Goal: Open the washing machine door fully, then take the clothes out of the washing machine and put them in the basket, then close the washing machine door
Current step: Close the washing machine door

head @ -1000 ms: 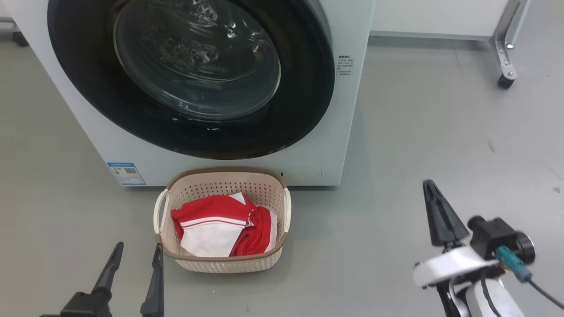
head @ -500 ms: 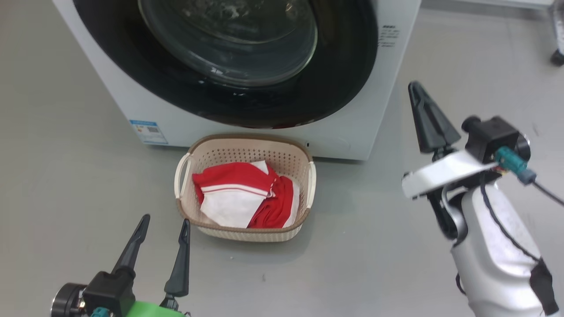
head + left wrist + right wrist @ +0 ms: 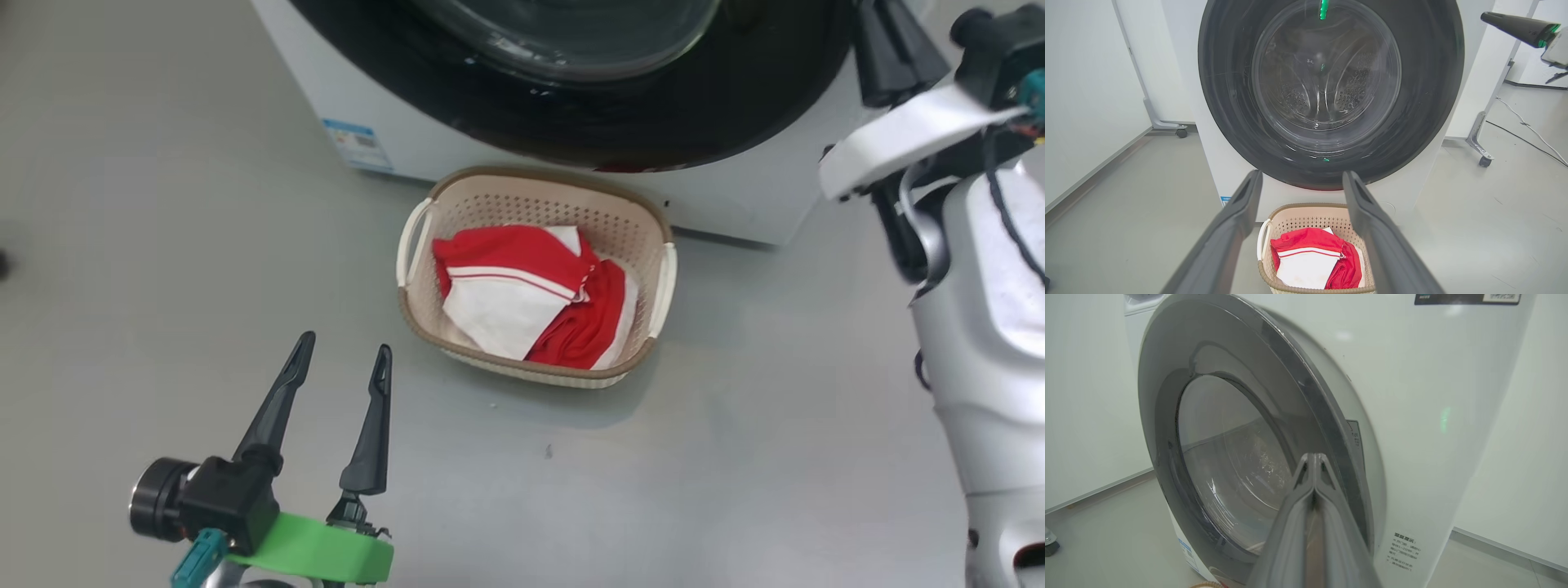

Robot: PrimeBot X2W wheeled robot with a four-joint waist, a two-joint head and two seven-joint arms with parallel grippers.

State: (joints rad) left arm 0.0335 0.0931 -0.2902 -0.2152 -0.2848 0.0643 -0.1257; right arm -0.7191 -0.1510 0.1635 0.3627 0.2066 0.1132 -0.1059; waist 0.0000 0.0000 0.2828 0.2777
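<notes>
The washing machine [image 3: 735, 204] stands at the top of the head view, and its door [image 3: 694, 114], black-rimmed with a glass bowl, lies shut against the front [image 3: 1331, 94]. On the floor just before it sits the basket [image 3: 531, 175] holding the red and white clothes [image 3: 522, 269]. My left gripper [image 3: 344, 347] hovers open and empty to the basket's near left, pointing at the machine [image 3: 1302, 175]. My right gripper [image 3: 886, 41] is shut and empty, raised beside the door's right rim [image 3: 1312, 457].
A blue label [image 3: 359, 145] marks the machine's lower left front. A wheeled metal leg [image 3: 1480, 143] and a floor cable [image 3: 1527, 130] lie right of the machine. Another castor [image 3: 1182, 132] stands at its left by a white panel.
The head camera has swung down and left, shifting the whole picture. My right gripper has moved forward to beside the door's right rim. Basket and clothes stay put.
</notes>
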